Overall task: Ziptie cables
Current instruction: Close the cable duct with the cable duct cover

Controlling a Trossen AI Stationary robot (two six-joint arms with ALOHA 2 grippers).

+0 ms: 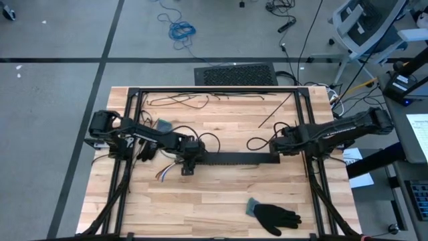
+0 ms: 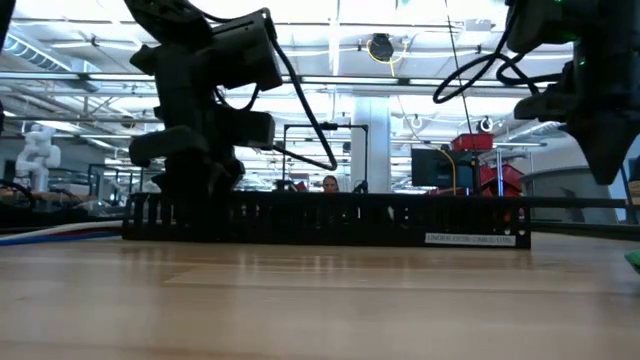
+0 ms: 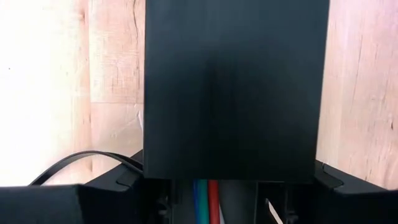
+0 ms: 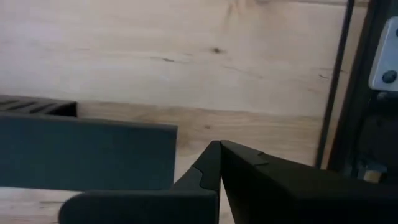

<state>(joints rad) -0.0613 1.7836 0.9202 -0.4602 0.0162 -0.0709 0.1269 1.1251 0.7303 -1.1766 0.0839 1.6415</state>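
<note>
High view first: we see a pale wooden plank table (image 1: 200, 207) carrying a long black slotted plastic strip (image 1: 234, 158) that lies across its middle between the two dark arms. Our left gripper (image 1: 188, 165) stands over the strip's left end, its jaws apart and straddling that end, as the left wrist view shows. The loose bundle of thin coloured cables (image 1: 163, 174) has its ends fanning out on the table just beside that gripper; in the left wrist view blue, green and red strands (image 3: 204, 202) run under the strip between the jaws. Our right gripper (image 1: 276, 152) sits at the strip's right end, jaws together. A black fabric glove (image 1: 273, 215) lies near the table's front edge, well apart from the strip.
</note>
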